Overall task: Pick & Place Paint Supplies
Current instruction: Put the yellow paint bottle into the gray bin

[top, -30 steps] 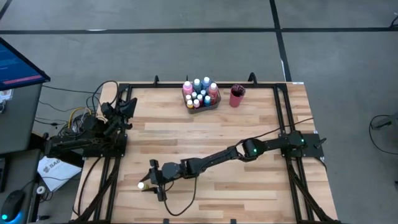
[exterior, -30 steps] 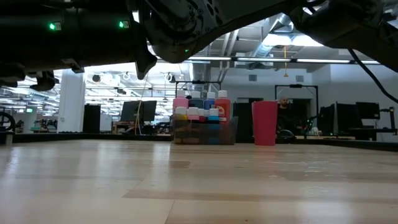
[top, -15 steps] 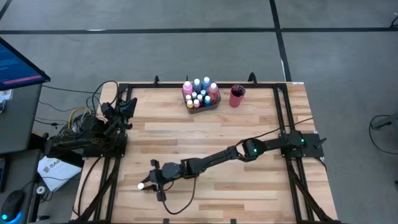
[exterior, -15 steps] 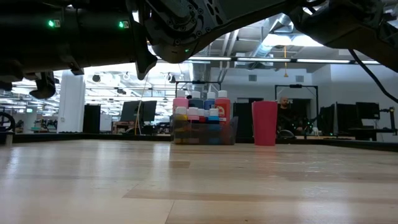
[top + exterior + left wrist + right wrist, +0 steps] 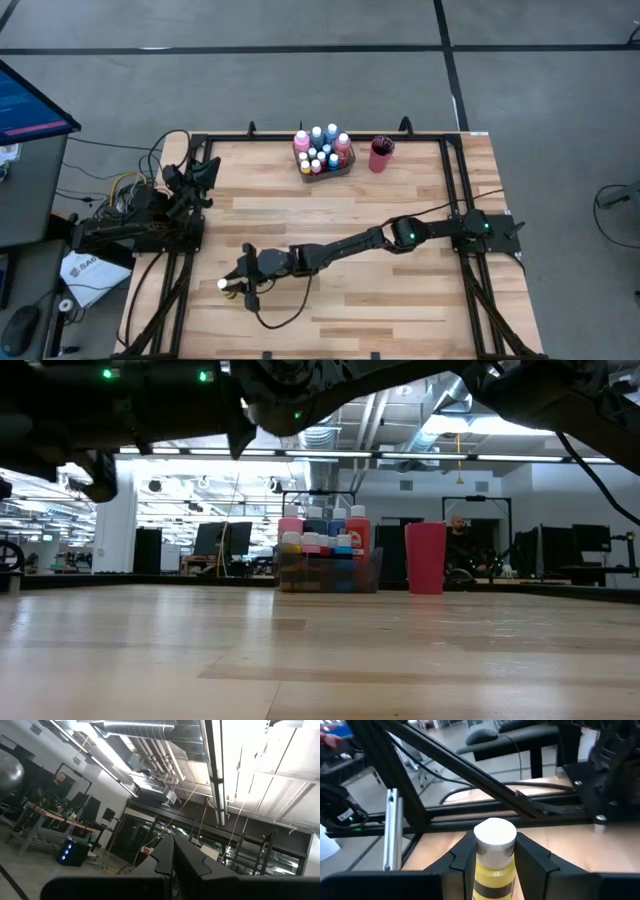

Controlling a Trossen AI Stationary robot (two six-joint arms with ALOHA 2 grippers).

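A yellow paint bottle [image 5: 493, 870] with a white cap [image 5: 222, 284] stands upright between the fingers of my right gripper [image 5: 233, 285], near the table's near-left corner. The right arm reaches across the table from the right, its gripper close to level and shut on the bottle. Several more paint bottles with pale caps stand in the grey tray [image 5: 322, 166] at the far edge. No brushes show. My left gripper [image 5: 173, 861] is shut on nothing and points up into the room; its arm rests folded at the table's left edge [image 5: 190, 185]. My right gripper pinches the yellow bottle's body just under the cap [image 5: 492, 856] between its two fingers [image 5: 462, 856], one on each side. The fingers come about level from the table's right. The bottle stands upright; its bottom is out of the picture.
A red cup [image 5: 380, 155] stands right of the tray at the far edge. Black frame rails [image 5: 172, 290] run along the table's left side close to the right gripper. Bare wood lies between the gripper and the tray.
My right gripper has risen and gone a little toward the table's far-left, rolling somewhat, and the bottle's white cap has gone with it.
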